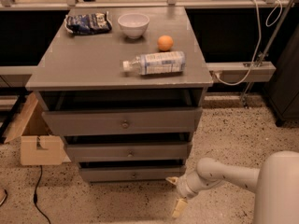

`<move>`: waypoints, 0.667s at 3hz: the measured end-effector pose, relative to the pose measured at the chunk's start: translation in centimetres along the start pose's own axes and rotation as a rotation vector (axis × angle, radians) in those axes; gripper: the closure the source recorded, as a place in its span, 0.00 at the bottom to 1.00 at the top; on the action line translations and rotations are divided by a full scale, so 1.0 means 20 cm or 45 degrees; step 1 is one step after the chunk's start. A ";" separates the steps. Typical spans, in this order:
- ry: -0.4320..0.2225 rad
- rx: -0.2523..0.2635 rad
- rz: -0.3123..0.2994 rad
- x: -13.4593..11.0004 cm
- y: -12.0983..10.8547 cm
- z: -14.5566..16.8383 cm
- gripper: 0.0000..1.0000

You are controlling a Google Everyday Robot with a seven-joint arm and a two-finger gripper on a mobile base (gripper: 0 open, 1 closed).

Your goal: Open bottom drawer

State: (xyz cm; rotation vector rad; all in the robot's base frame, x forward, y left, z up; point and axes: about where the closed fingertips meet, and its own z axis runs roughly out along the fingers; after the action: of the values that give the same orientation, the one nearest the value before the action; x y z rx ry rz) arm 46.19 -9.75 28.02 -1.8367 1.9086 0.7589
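The bottom drawer (133, 174) is the lowest and narrowest grey front of the cabinet, with a small round knob (134, 175) at its centre. A dark gap shows above its front. My gripper (175, 194) is low over the floor, just in front of the drawer's right end and apart from it. Its two pale fingers (178, 208) are spread, and it is open and empty. The white arm (224, 174) reaches in from the lower right.
The middle drawer (128, 151) and top drawer (122, 122) sit above. On the cabinet top lie a plastic bottle (156, 62), an orange (165, 43), a white bowl (133, 24) and a snack bag (88, 22). A cardboard box (39, 146) stands on the floor at left.
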 end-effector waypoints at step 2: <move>0.035 0.133 -0.162 0.01 -0.30 0.13 0.00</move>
State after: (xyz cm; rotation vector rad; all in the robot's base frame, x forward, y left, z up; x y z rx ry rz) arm 51.82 -8.19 25.19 -1.8919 1.7924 0.5838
